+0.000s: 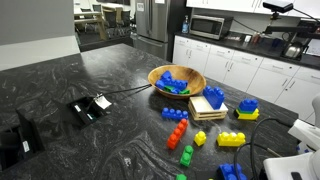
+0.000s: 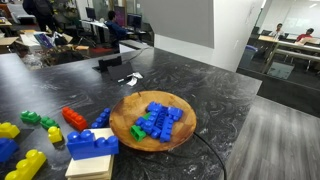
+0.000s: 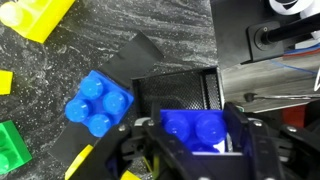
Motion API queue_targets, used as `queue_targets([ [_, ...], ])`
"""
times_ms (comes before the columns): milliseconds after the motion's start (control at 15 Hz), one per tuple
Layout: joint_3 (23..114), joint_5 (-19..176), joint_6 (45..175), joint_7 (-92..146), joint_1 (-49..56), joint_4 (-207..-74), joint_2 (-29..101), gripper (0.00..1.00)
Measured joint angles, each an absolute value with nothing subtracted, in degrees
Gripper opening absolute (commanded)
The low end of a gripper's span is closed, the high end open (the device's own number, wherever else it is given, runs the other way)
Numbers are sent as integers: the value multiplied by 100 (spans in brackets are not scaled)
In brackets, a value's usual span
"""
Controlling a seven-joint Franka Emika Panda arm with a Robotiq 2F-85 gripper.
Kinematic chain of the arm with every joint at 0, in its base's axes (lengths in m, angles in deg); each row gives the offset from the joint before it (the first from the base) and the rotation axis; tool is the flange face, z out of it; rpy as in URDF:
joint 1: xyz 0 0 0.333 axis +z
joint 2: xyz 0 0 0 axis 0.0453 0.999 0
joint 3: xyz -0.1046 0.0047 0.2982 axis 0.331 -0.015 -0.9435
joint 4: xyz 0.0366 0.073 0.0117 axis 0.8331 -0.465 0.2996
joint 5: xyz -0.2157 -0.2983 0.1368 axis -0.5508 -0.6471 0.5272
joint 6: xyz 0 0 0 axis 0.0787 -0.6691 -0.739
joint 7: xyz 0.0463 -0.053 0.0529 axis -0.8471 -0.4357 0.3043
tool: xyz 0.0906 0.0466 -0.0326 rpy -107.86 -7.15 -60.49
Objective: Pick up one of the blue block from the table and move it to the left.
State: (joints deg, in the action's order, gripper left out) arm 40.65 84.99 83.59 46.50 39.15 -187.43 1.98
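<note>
In the wrist view my gripper [image 3: 196,135] is shut on a blue two-stud block [image 3: 195,127] and holds it over the table [image 3: 170,30], a dark marbled countertop. A second blue block [image 3: 98,102], with several studs, lies on the table just to the left of my fingers. In an exterior view only the white arm [image 1: 292,160] shows at the lower right edge, next to blue blocks [image 1: 232,172]; the gripper itself is not visible in either exterior view.
A wooden bowl [image 1: 196,75] [image 2: 185,135] holds several blue blocks. Around it lie yellow [image 1: 231,139], red [image 1: 177,131] and green [image 1: 187,155] blocks and a wooden stack topped by a blue block [image 2: 92,145]. A black device [image 1: 90,107] with a cable sits mid-table. A yellow block [image 3: 35,18] lies nearby.
</note>
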Motion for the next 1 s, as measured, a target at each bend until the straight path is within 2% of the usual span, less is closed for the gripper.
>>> queue_targets([
  [1000,4194,8718,8656,4653,3886,-19093,198,38],
])
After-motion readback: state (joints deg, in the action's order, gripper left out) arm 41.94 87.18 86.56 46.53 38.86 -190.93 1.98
